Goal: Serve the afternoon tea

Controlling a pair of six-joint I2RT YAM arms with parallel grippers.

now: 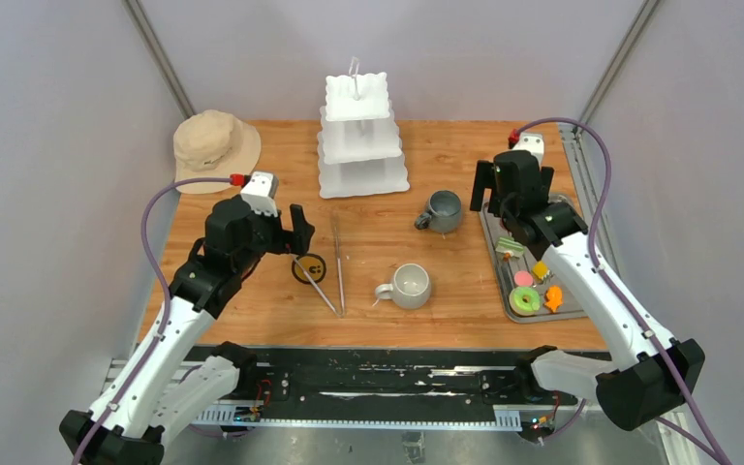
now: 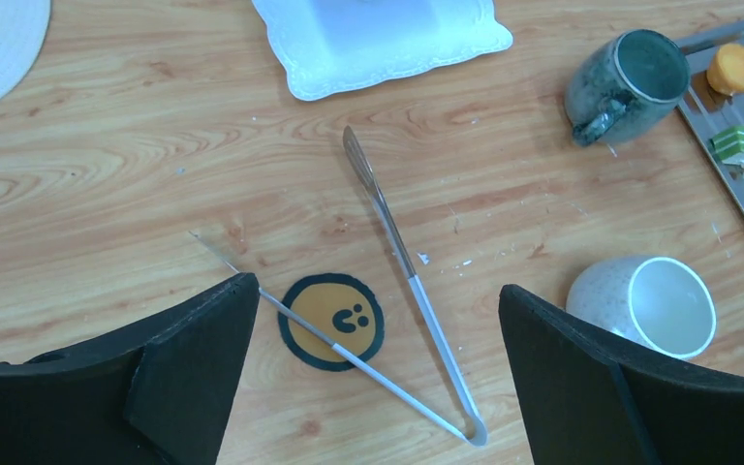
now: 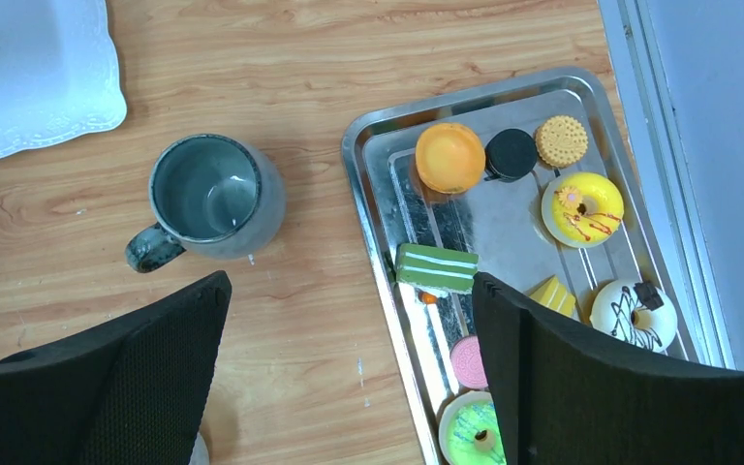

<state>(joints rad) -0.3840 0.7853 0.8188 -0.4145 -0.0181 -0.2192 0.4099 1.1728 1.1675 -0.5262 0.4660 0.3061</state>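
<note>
— Where is the afternoon tea pictured?

— Toy pastries are laid out on a ribbed steel tray (image 3: 368,145) at the right of the grained wooden bench (image 1: 455,281): a glossy orange round (image 3: 449,157), an iced yellow donut (image 3: 582,207) and a striped green slice (image 3: 436,268). The white scalloped stand (image 1: 360,145) is set at the back. A dark glazed mug (image 3: 215,194) is seen just beside the tray, and a pale speckled mug (image 2: 644,305) nearer the arms.

— And the arms?

— The left gripper (image 2: 378,291) is held wide apart over slim metal tongs (image 2: 387,223) and a round coaster (image 2: 334,320). The right gripper (image 3: 351,281) is likewise spread, above the tray's rim.
</note>
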